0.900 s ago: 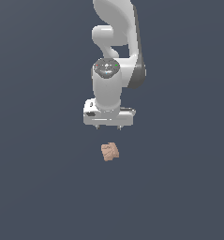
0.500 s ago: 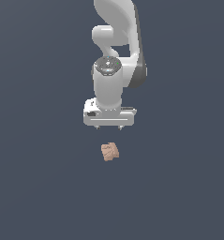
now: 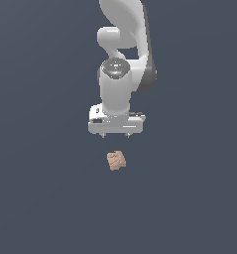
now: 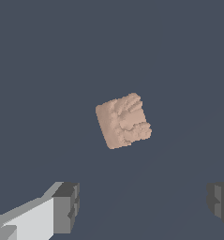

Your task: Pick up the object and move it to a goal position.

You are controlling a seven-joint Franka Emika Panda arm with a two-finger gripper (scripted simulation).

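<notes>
Gripper (image 3: 115,134) spread wide and empty above the object (image 3: 116,160).

In the wrist view the nearer parts are cut off: one finger (image 4: 65,207) shows only its grey, blocky pad and part of a white link, the other finger (image 4: 220,202) is clipped by the frame edge, with clear space between them and nothing held. Beyond them, at mid-frame, the object (image 4: 123,120) lies on the flat slate-grey bench (image 4: 48,61), a pinkish-tan, roughly cubic lump turned askew, smooth on one side and wrinkled and bumpy on the other. In the exterior view the fingertips are tiny nubs, hard to make out; the object sits just below centre, apart from the glossy white arm (image 3: 121,74), whose top is cropped.
</notes>
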